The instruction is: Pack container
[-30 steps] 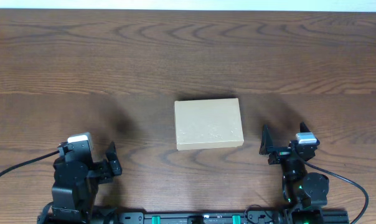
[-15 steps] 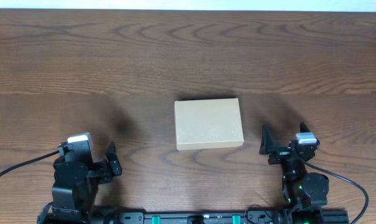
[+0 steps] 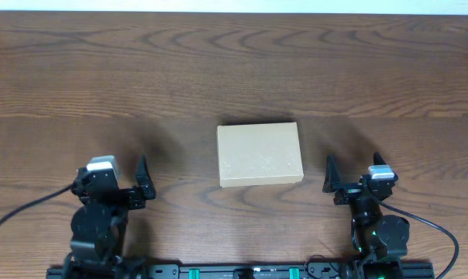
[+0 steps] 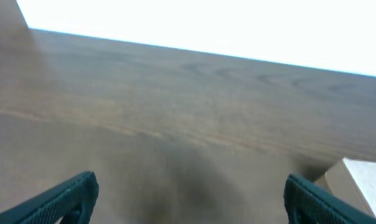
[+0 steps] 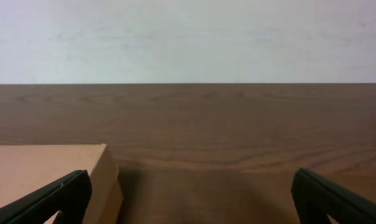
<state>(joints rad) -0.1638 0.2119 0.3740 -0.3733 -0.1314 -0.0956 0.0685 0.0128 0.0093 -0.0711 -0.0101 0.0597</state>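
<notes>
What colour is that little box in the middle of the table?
The box is plain tan cardboard with no markings. The overhead view shows it best.

A dark brown worktop with wavy wood grain fills the overhead view. Beyond its far edge stands a plain pale wall, evenly lit; the left wrist view shows it washed out to white
</notes>
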